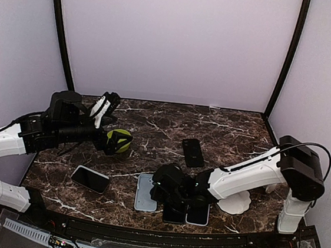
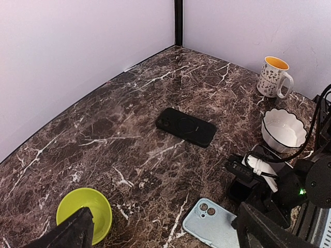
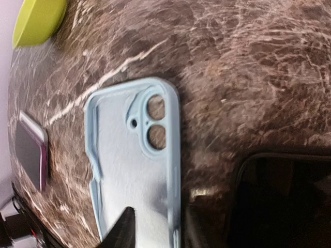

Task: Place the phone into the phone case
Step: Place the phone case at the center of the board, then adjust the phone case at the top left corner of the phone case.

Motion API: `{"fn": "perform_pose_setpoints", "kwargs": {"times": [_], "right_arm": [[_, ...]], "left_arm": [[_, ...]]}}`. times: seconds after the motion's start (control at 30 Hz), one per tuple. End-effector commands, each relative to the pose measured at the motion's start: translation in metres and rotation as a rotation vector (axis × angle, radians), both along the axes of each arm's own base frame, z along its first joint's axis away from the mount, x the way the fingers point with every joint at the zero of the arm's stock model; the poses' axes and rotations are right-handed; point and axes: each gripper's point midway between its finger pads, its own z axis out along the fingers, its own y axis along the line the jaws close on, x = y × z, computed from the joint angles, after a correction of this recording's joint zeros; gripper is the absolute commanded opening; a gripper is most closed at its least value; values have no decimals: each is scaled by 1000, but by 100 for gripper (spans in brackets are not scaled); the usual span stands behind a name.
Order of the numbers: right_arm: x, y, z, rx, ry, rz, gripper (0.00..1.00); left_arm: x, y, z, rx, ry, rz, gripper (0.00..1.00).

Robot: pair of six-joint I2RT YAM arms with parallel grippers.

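Right pincer (image 3: 155,227) partly open, astride phone case (image 3: 129,170) rim, gripping nothing; dark phone (image 3: 284,199) at case's 3 o'clock. Left pincer (image 2: 170,235) wide open, empty.

I've got a lime-green bowl (image 2: 84,214) sitting upright on the dark marble table (image 2: 129,103), left side. White mug (image 2: 273,76), dark print, orange inside, stands upright close to the right wall (image 2: 258,26). White scalloped bowl (image 2: 282,130) sits near the mug, not touching it.
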Motion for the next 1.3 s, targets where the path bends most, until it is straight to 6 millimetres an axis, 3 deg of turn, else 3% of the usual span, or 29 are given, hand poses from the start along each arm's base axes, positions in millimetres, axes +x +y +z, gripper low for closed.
{"fn": "perform_pose_setpoints", "kwargs": {"times": [0.0, 0.23, 0.37, 0.5, 0.9, 1.17, 1.27], "right_arm": [[-12, -12, 7, -74, 3, 31, 40], [25, -22, 35, -254, -137, 67, 41], [49, -19, 33, -283, -147, 89, 49], [62, -12, 25, -258, -126, 135, 46], [59, 7, 6, -171, -85, 151, 30], [47, -12, 2, -251, -93, 88, 11], [40, -10, 4, -232, -96, 86, 9]], "left_arm": [[-1, 2, 4, -27, -14, 3, 99], [-1, 0, 1, -26, -4, -6, 99], [0, -1, -2, -20, -1, -7, 99], [0, -1, -5, -14, 2, -5, 99], [1, -1, -7, -7, -1, -3, 98], [1, 0, -6, -5, -11, -4, 98], [0, 0, -5, -9, -13, -7, 98]]}}
